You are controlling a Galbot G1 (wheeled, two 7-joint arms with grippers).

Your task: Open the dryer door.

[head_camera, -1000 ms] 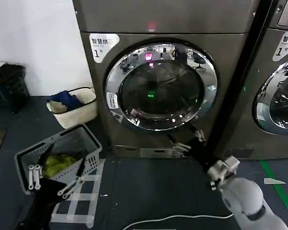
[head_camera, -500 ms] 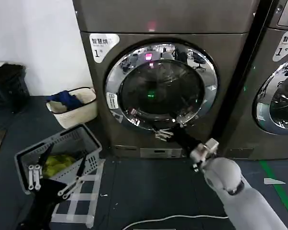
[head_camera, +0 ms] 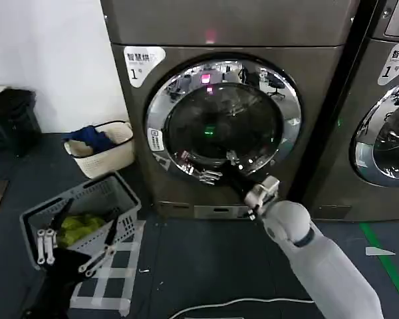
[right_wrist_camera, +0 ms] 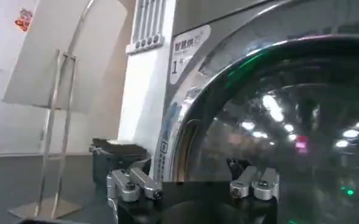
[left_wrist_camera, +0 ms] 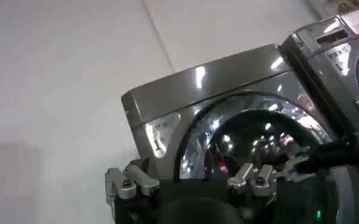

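Dark floor [head_camera: 206, 259], dryer door [head_camera: 223, 119] closed; right gripper [head_camera: 216, 169] open at door's lower rim; left gripper [head_camera: 76, 242] open, parked far below-left.

1. I am looking into a laundry room, of the shared or coin-operated sort.
2. Two grey-bronze front-loading machines stand side by side: the dryer [head_camera: 226, 100] at centre frame with its chrome-ringed dryer door [head_camera: 223, 119], and the neighbouring machine [head_camera: 386, 106] at the right edge.
3. Each carries a printed number label [head_camera: 143, 63] with Chinese text.
4. At lower left, on the dark floor [head_camera: 206, 266], I see a grey laundry basket [head_camera: 86, 212] and a cream basket [head_camera: 106, 149] holding blue cloth.
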